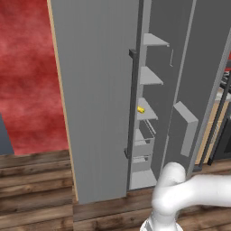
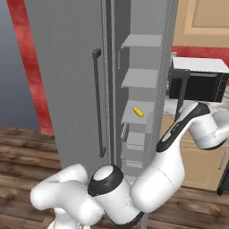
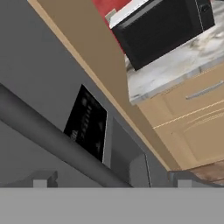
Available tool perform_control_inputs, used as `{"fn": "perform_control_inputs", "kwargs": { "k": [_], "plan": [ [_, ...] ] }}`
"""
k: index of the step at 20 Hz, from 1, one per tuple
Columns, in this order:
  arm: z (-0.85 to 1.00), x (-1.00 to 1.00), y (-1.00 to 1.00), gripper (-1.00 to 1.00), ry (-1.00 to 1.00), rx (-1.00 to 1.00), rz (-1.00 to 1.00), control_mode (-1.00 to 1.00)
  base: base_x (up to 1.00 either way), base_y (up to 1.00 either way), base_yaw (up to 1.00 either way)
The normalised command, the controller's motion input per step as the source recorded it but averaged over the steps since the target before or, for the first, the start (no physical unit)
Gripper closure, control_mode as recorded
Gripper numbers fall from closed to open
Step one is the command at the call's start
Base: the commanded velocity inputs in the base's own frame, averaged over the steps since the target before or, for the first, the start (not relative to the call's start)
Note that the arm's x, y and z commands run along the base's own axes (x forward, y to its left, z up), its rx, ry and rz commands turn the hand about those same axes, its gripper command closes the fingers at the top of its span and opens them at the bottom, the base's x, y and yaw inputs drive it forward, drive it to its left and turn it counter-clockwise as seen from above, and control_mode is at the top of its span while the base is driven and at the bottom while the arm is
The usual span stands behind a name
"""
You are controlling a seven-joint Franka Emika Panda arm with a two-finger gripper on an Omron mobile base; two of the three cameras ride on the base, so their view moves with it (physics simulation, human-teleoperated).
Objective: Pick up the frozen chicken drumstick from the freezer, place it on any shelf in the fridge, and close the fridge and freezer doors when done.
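Observation:
The freezer [image 1: 149, 113] [image 2: 138, 89] stands open, its short narrow shelves in plain sight. A small yellow lump [image 1: 140, 109] [image 2: 138, 112] lies on the third shelf down. The frozen chicken drumstick is out of view. The freezer door [image 1: 203, 67] is swung out to the right. Its outer face, with the black dispenser recess [image 3: 87, 124] and dark bar handle [image 3: 52, 129], shows close up in the hand view. My gripper [image 3: 112, 183] is open beside that door, with nothing between its fingertips [image 3: 40, 181]. The wide fridge door [image 1: 97, 90] [image 2: 67, 80] looks shut, hiding the fridge shelf.
A black microwave [image 2: 199, 78] [image 3: 162, 26] sits on a marble counter [image 3: 175, 70] right of the freezer door, above tan drawers [image 3: 197, 113]. My arm [image 2: 197, 129] reaches around the door's edge. Wooden floor [image 1: 36, 189] lies in front, with a red wall [image 1: 27, 67] at left.

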Motion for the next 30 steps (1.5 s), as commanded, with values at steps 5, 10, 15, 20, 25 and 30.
{"fn": "perform_control_inputs", "kwargs": {
  "k": [5, 10, 15, 20, 25, 30],
  "plan": [
    [-0.02, 0.53, 0.22, -1.0, 0.0, 0.0, 0.08, -1.0, 0.0, 0.0, 0.0],
    [0.0, 0.46, 0.4, -1.0, 0.0, 0.01, 0.15, -1.0, 0.0, 0.0, 0.0],
    [0.0, 0.4, 0.86, -1.0, 0.0, 0.01, 0.22, -1.0, 0.0, 0.0, 0.0],
    [0.0, 0.36, 1.0, -1.0, 0.0, 0.0, 0.23, -1.0, 0.0, 0.0, 0.0],
    [0.0, 0.53, 1.0, -1.0, -0.01, 0.03, 0.14, -1.0, 0.0, 0.0, 0.0],
    [0.0, 0.54, 1.0, -1.0, -0.03, 0.03, 0.04, -1.0, 0.0, 0.0, 0.0]
  ]
}}
